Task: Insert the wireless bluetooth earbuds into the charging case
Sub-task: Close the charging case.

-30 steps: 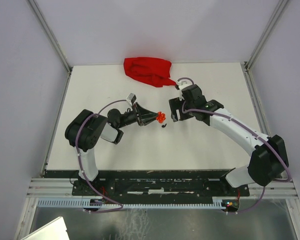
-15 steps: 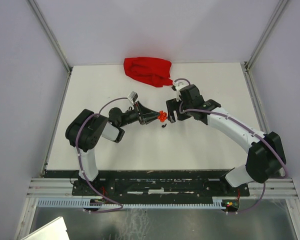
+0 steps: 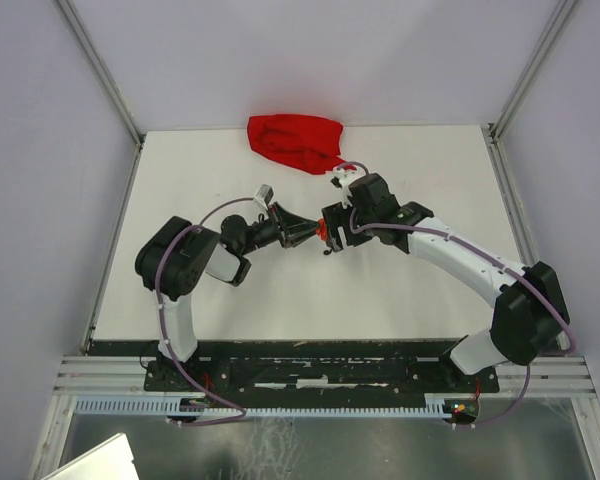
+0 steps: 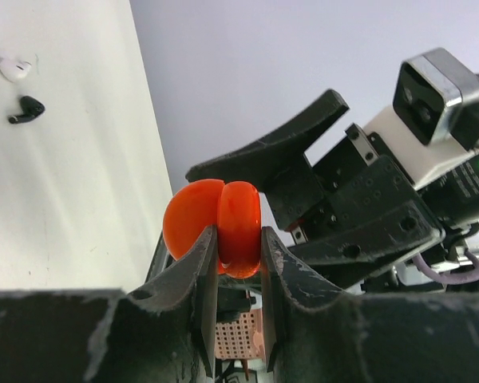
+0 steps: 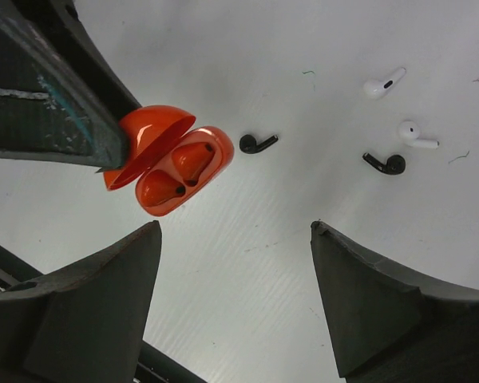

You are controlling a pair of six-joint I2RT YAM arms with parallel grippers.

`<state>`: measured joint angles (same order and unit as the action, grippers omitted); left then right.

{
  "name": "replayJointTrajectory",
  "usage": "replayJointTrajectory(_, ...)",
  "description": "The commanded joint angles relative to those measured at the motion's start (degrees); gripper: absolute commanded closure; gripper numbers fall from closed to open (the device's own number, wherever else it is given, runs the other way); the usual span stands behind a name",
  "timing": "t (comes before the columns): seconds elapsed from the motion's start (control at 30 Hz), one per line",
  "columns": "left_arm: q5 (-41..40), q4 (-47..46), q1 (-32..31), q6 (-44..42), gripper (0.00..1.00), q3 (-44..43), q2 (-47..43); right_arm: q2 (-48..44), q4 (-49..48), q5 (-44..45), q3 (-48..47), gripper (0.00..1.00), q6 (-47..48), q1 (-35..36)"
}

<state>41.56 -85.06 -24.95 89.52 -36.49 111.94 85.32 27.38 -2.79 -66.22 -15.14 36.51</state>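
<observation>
1. Left hand: closed on the orange-red charging case, one finger pressed against each flat face. The case is held up off the white counter.
2. Charging case, as seen from the right wrist: the lid is swung open and the two hollows of the lower half face outward. Everything in there is the same orange, so I can tell that they are empty.
3. Right hand: the fingers are spread wide with nothing between them. It hangs just beside the case, opposite the left hand, and the case sits ahead of its fingertips, not inside the gap.
4. Black earbud: lies on the counter near the case's open side, not touching it. It is the loose piece nearest the case.
5. First white earbud, second white earbud and second black earbud: a loose group on the counter, well apart from the case and beyond the black earbud. The second black earbud lies just beside the second white one.
6. Red cloth: bunched at the counter's far edge, well apart from the case.
</observation>
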Motion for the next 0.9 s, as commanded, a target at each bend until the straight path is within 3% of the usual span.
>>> replayJointTrajectory(0.0,-3.5,-2.0,-0.4,-0.6,0.97,-1.0,1.0,-1.2,-2.9,3.8,-1.8,0.17,-0.8,0.6)
replayJointTrajectory(0.13,-8.8,-5.2,-0.3,3.4,0.97,1.5,1.2,-5.3,-6.7,12.3,2.0,0.15,-1.1,0.6)
replayJointTrajectory(0.27,-15.5,-8.1,-0.4,10.3,0.97,4.1,1.4,-10.8,-16.6,14.0,10.4,0.13,1.1,0.6)
replayJointTrajectory(0.4,-20.7,-8.7,-1.1,15.9,0.97,5.6,0.5,-15.5,-31.7,14.0,20.1,0.12,3.1,0.6)
replayJointTrajectory(0.5,-24.2,-8.6,-2.1,19.9,0.97,6.7,-0.6,-17.4,-48.7,12.4,30.0,0.12,5.9,0.6)
replayJointTrajectory(0.6,-26.4,-6.1,-2.9,23.1,0.97,7.1,-2.4,-15.0,-67.7,8.5,36.9,0.11,8.8,0.6)
replayJointTrajectory(0.87,-30.8,7.3,-4.3,23.8,0.97,7.7,-11.6,-4.6,-82.1,6.8,38.1,0.12,13.0,2.9)
